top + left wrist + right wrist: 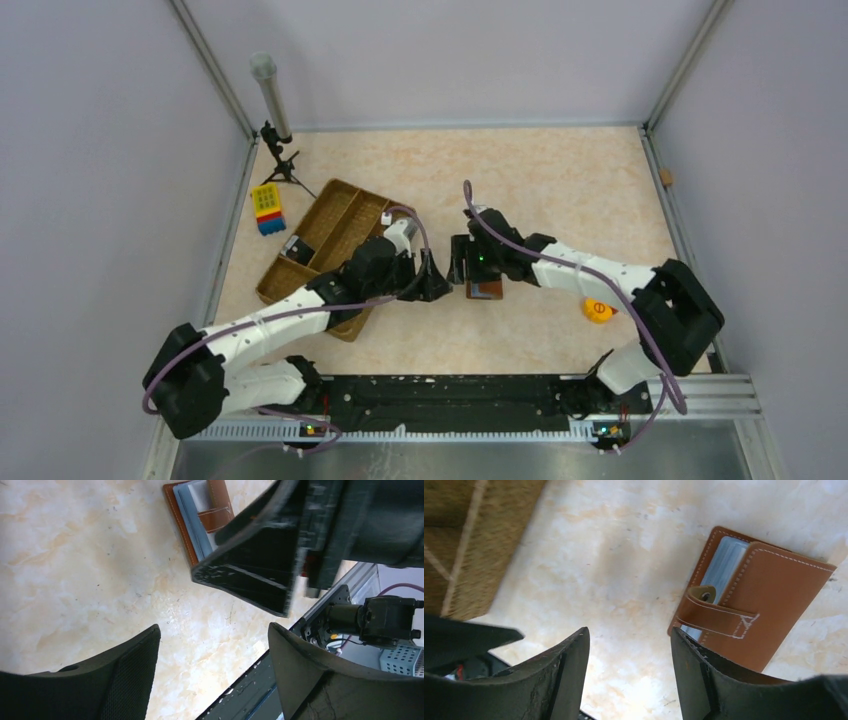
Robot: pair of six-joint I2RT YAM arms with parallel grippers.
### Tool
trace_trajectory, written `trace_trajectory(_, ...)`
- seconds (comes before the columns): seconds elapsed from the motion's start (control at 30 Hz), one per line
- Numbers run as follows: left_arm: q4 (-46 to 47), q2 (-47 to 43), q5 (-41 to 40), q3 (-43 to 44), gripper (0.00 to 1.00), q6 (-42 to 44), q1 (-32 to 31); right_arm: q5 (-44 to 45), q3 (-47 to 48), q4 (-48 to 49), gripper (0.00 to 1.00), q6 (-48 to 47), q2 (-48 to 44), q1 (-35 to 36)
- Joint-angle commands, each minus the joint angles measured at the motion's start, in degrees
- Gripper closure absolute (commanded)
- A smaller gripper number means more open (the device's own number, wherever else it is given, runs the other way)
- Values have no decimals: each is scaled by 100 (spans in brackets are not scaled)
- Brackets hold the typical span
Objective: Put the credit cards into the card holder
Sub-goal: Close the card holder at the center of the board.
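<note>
**A:** What's on the table (560, 180)?

**B:** The biggest thing is the brown tray (330, 225), on the left part.

**A:** And the end effectors?

**B:** They are close together near the middle, just right of the tray. The left end effector (212, 632) has its jaws spread wide with only bare table between them, so it holds nothing. The right end effector (629, 632) is parted too, and empty.

**A:** Where's the holder?

**B:** The holder (774, 595) lies flat on the table, outside both sets of jaws. From the right wrist it sits just beside the finger on the right of that view, which overlaps its near corner. I cannot tell whether they touch. From the left wrist it lies ahead of the fingers, partly behind the right end effector.

**A:** The card sleeves?

**B:** Bluish clear plastic sleeves sit inside the holder, with their edge showing beside the flap. A strap (714, 615) with a snap lies across them.
</note>
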Motion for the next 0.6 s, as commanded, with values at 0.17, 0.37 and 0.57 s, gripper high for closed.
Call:
trace_trajectory(0.17,-419,-227,-607,617,18,7,20,492,465,-810,32,-455,-1740,-250)
trace_trajectory(0.37,-181,657,-150,1048,18,-90,21,195,-385,-675,32,-530,-2363,-1690)
trace_trajectory(0.57,354,1670,74,1363,18,-392,23,-479,-1142,-107,37,-622,-1967,-2212)
